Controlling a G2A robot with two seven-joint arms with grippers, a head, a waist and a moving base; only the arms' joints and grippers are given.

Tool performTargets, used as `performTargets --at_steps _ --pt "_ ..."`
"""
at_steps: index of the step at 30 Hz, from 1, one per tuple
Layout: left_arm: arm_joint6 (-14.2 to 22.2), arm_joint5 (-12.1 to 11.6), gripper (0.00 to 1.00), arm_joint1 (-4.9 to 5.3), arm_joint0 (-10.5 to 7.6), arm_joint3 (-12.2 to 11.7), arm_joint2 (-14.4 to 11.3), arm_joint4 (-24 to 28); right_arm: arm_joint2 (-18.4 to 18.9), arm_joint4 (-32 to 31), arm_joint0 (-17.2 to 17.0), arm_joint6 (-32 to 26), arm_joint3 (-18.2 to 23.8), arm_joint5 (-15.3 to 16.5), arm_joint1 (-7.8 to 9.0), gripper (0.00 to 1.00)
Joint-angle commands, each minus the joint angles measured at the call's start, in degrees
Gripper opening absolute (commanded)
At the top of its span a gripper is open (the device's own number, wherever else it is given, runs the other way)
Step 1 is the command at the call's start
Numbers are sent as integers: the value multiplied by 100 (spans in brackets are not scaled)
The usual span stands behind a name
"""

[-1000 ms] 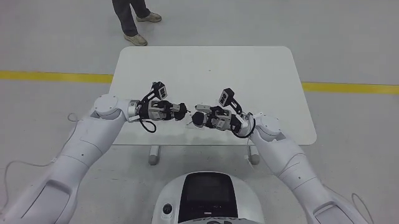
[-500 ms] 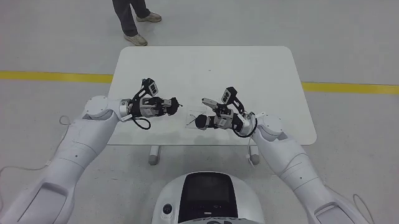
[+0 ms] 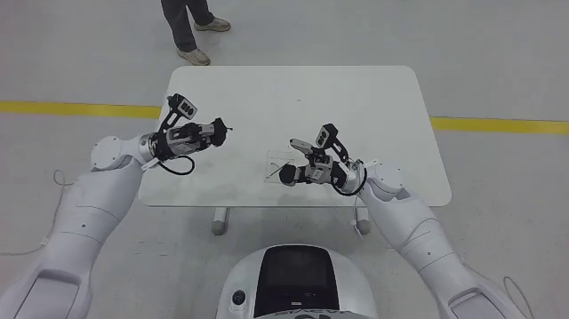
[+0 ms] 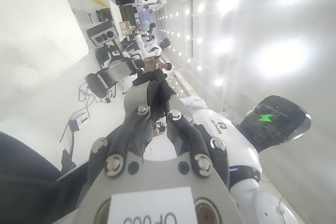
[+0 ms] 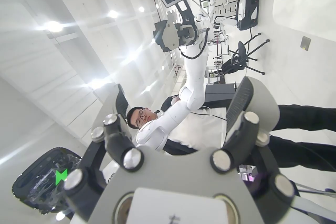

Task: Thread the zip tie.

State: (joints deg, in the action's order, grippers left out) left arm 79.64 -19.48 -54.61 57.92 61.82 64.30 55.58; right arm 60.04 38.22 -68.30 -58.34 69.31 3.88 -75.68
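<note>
Now the left tool [image 3: 222,128] has swung outward from its earlier position close to the right tool [image 3: 287,159]. It sits near the left edge of the white rectangular worktop [image 3: 356,97], fingers pressed narrow. The right tool remains near the front edge, fingers spread wide. Thin dark lines show against the worktop just beside the right tool. Both tools stand well apart. A white paper label [image 4: 155,205] on the left tool base shows cut-off print.

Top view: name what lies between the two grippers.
Top view: bare table between left gripper and right gripper; faint thin lines beside the right one, unidentifiable.
</note>
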Motion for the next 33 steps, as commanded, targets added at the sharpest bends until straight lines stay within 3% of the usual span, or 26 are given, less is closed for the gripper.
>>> performTargets --at_steps 1,3,8,13,21,23,28,29,33 --pt "0 0 0 -14 57 93 167 11 -36 -442 47 325 184 24 12 100" --pt "0 0 0 -14 57 93 167 11 -94 -1182 161 702 437 -17 41 100" --pt "0 0 0 -14 57 93 167 11 -290 -2624 400 1312 917 -511 87 100" --pt "0 0 0 -14 57 93 167 11 -776 -4123 726 1825 958 -970 59 100" --pt "0 0 0 -14 57 93 167 11 -803 -4218 742 1882 949 -999 56 100" --pt "0 0 0 -14 57 93 167 11 -889 -4570 789 1898 1021 -1063 63 100" --pt "0 0 0 -14 57 93 167 11 -1358 -5651 1366 1738 1001 -2212 -24 100" --pt "0 0 0 -14 57 93 167 11 -1473 -5750 1461 1638 962 -2336 -54 100" --pt "0 0 0 -14 57 93 167 11 -1876 -6193 1932 1252 420 -2336 -228 100"
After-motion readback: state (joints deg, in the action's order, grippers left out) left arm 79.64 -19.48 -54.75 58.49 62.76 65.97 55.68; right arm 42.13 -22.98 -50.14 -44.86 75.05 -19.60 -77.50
